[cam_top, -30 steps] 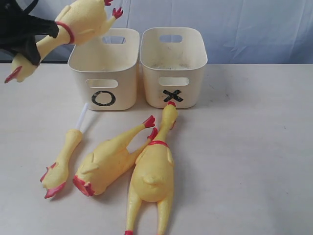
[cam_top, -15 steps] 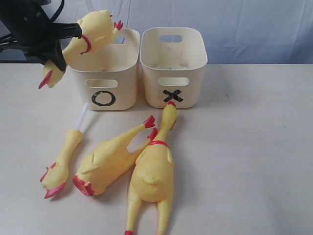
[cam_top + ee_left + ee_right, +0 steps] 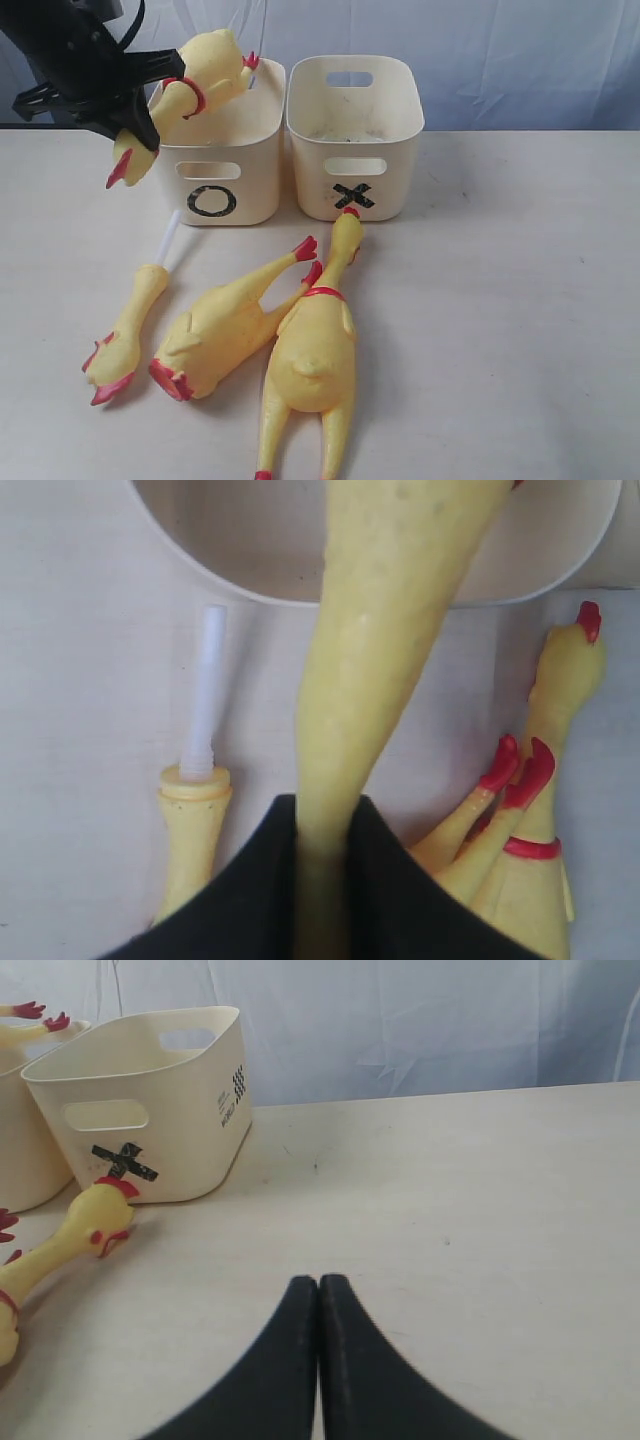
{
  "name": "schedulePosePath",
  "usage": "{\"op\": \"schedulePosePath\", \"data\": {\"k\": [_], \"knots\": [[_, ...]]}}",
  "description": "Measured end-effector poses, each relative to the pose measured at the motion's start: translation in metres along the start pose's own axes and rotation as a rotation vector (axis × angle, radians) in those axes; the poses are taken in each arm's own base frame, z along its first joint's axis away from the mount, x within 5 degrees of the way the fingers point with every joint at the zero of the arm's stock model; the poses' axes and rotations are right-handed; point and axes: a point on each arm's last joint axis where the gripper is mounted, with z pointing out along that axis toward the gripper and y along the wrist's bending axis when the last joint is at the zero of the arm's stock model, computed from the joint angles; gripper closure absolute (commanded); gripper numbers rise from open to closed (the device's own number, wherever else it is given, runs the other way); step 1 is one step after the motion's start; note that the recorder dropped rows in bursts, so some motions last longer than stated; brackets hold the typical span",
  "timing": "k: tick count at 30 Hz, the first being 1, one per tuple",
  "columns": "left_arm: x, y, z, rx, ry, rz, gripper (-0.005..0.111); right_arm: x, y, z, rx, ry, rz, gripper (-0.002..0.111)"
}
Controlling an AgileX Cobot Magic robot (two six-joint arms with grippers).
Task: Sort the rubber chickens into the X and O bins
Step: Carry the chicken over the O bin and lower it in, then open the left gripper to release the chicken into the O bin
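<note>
My left gripper is shut on the neck of a rubber chicken, held in the air with its body over the O bin and its head hanging left of the bin. The X bin stands to the right of it. On the table lie a thin chicken with a white tube, a fat chicken and a long chicken whose head touches the X bin. My right gripper is shut and empty, high over bare table.
The cream table runs wide to the right of the chickens. A pale blue curtain hangs behind the bins.
My left gripper has carried the held chicken to the right and down, from beyond the O bin's left side to over its opening. The chickens on the table have not moved.
</note>
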Motion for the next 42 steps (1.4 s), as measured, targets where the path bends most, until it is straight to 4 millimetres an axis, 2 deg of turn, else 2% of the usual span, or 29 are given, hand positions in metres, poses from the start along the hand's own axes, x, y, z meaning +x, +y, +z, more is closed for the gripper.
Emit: {"op": "schedulePosePath", "data": {"k": [10,14,19,38,42], "knots": [[0.0000,0.0000,0.0000,0.000,0.000,0.008,0.106,0.0000,0.0000,0.0000,0.000,0.000,0.002,0.108],[0.0000,0.0000,0.0000,0.000,0.000,0.012,0.088,0.0000,0.0000,0.0000,0.000,0.000,0.002,0.108],[-0.0002,0.0000,0.0000,0.000,-0.002,0.020,0.078,0.0000,0.0000,0.0000,0.000,0.000,0.002,0.108],[-0.0015,-0.0027,-0.0007,0.027,-0.015,0.020,0.077,0.0000,0.0000,0.0000,0.000,0.000,0.002,0.108],[-0.0022,-0.0032,-0.0012,0.030,-0.022,0.021,0.068,0.0000,0.0000,0.0000,0.000,0.000,0.002,0.108]]}}
